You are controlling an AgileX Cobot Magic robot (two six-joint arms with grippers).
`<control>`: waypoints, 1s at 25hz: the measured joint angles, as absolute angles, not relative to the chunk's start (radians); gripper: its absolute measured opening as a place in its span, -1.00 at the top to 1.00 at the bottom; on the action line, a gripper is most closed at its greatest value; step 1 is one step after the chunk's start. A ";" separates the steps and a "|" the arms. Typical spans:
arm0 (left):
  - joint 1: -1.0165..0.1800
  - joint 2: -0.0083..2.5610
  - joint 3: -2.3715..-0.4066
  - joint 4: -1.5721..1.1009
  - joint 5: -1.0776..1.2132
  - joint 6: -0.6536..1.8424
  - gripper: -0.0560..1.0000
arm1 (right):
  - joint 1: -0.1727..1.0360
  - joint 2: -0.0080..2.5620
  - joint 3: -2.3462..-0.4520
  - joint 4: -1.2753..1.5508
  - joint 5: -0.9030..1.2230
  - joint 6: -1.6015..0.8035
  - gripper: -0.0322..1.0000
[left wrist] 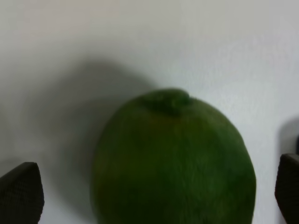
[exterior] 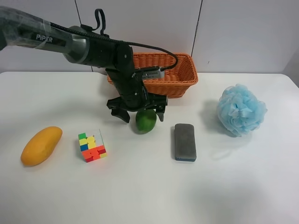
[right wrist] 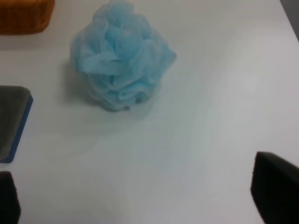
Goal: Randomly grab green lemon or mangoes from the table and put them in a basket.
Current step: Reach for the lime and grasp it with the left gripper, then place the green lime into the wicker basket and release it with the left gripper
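The green lemon (exterior: pixel 145 121) lies on the white table (exterior: pixel 140 196), just in front of the orange wicker basket (exterior: pixel 180 80). My left gripper (exterior: pixel 144 116) hangs over the lemon, open, with one finger on each side of it. In the left wrist view the lemon (left wrist: pixel 173 163) fills the space between the two fingertips (left wrist: pixel 21 191), which do not touch it. The orange-yellow mango (exterior: pixel 41 145) lies far off at the exterior high view's left. My right gripper (right wrist: pixel 140 196) is open and empty above bare table.
A coloured puzzle cube (exterior: pixel 92 145) sits between the mango and the lemon. A grey block with a blue base (exterior: pixel 185 142) lies beside the lemon. A blue bath pouf (exterior: pixel 241 110) sits further along, and also shows in the right wrist view (right wrist: pixel 121 56).
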State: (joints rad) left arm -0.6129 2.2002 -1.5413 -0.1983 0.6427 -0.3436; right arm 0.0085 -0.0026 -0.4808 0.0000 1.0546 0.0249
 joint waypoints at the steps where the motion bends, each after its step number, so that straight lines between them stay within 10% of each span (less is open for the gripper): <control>1: -0.613 2.204 -1.541 -0.198 0.638 -0.344 -0.99 | 0.009 -0.003 -0.481 0.000 1.055 0.025 -0.98; 8: -0.613 2.221 -1.541 -0.189 0.624 -0.344 -0.94 | 0.009 -0.003 -0.481 0.000 1.055 0.025 -0.98; 14: -0.613 2.221 -1.541 -0.187 0.620 -0.344 -0.28 | 0.009 -0.003 -0.481 0.000 1.055 0.025 -0.98; 25: -0.613 2.216 -1.541 -0.198 0.630 -0.344 -0.29 | 0.009 -0.003 -0.481 0.000 1.055 0.026 -0.98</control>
